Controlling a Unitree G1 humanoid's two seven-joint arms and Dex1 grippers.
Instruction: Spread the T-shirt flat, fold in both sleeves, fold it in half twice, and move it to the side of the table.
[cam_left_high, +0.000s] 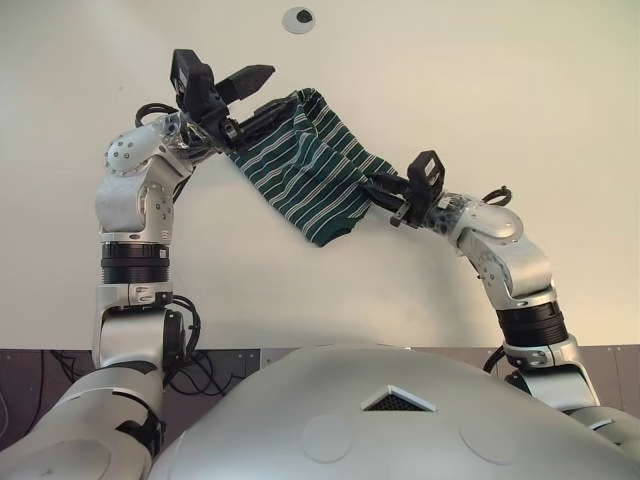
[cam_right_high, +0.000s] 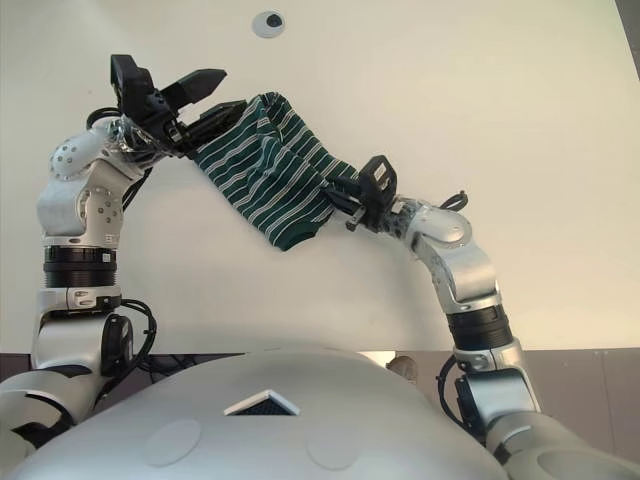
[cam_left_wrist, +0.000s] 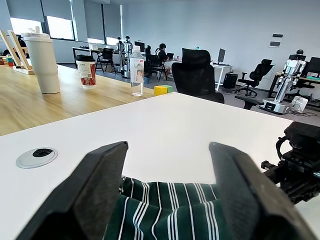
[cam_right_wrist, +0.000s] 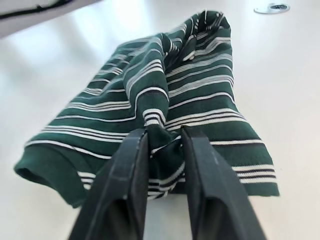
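Observation:
The dark green T-shirt (cam_left_high: 300, 170) with white stripes lies bunched in a diagonal heap on the white table (cam_left_high: 480, 90). At the heap's far left end is my left gripper (cam_left_high: 268, 90), open, its fingers (cam_left_wrist: 100, 190) standing wide apart with the cloth (cam_left_wrist: 165, 215) low between them. My right gripper (cam_left_high: 378, 186) is at the heap's near right end, shut on a fold of the T-shirt (cam_right_wrist: 165, 85); in the right wrist view its fingers (cam_right_wrist: 127, 175) pinch striped cloth. The sleeves and collar are hidden in the folds.
A round cable grommet (cam_left_high: 298, 19) is set in the table beyond the shirt. Bare white tabletop lies all around the heap. Past the far edge stand a wooden table (cam_left_wrist: 60, 100) with cups and a bottle, and office chairs (cam_left_wrist: 196, 75).

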